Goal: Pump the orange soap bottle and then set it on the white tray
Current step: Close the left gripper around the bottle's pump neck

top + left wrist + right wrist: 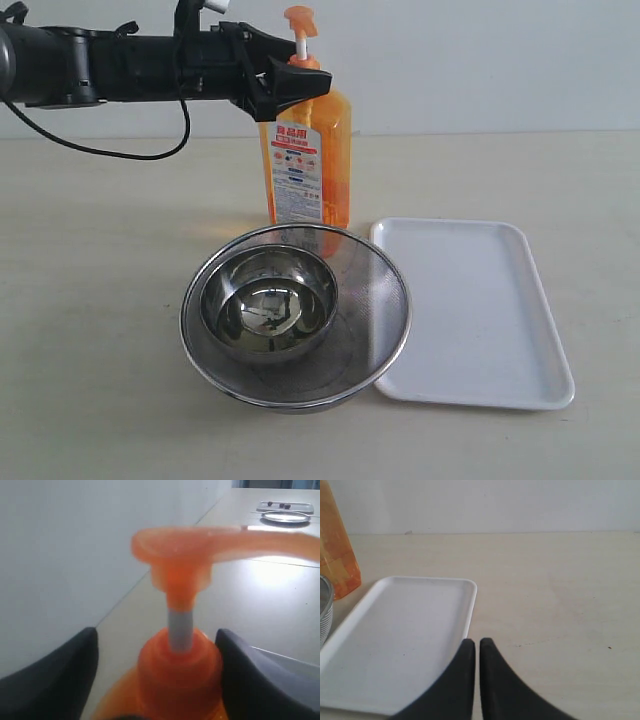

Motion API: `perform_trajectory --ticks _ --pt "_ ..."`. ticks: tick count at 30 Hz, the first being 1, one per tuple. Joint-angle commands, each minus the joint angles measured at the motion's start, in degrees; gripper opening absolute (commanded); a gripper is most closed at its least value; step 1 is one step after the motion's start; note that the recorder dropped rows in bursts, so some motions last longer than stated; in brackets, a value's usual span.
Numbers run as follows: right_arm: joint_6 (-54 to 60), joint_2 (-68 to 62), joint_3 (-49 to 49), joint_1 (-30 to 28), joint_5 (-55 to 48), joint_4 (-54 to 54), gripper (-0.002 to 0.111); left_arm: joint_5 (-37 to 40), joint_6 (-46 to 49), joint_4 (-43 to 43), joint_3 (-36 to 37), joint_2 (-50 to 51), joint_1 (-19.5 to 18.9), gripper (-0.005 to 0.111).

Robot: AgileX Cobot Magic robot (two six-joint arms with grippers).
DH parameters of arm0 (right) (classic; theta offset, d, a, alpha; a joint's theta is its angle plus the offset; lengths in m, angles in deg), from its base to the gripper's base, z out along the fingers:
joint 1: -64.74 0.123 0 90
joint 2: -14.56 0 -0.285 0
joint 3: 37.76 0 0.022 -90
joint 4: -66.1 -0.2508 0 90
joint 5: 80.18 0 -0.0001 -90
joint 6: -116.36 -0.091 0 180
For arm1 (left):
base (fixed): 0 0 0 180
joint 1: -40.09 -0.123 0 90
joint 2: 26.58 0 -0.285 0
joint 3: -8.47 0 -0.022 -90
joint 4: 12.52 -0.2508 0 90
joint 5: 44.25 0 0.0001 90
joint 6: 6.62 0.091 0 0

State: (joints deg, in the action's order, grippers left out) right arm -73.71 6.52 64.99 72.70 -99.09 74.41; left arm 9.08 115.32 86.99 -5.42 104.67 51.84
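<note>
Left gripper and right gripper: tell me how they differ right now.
The left gripper is open, its fingers flanking the neck of the orange soap bottle; the right gripper is shut on nothing. The left gripper is up near the pump; the right gripper sits low beside the white tray's edge. Both have black fingers.

Your left arm reaches in level from the left, held high above the table, and its gripper (303,82) has its dark fingers (60,680) spread well apart. Your right gripper (476,680) sits low near the tabletop, angled slightly downward, with its two fingers pressed together, only a thin slit between them.
</note>
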Motion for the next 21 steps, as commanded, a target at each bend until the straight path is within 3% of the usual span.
perform_trajectory --ticks 1,7,14,21 --pt "0.12 0.26 0.03 -0.41 0.46 -0.04 0.0 1.22 0.02 0.44 -0.9 -0.1 0.25 0.057" --pt "0.12 0.26 0.03 -0.41 0.46 -0.04 0.0 1.71 0.02 0.44 -0.9 -0.1 0.25 0.055" --pt "0.12 0.26 0.03 -0.41 0.46 -0.04 0.0 -0.7 0.02 0.44 -0.9 -0.1 0.25 0.005" --pt "0.12 0.26 0.03 -0.41 0.46 -0.04 0.0 -3.34 0.13 0.44 -1.29 -0.2 0.25 0.005"
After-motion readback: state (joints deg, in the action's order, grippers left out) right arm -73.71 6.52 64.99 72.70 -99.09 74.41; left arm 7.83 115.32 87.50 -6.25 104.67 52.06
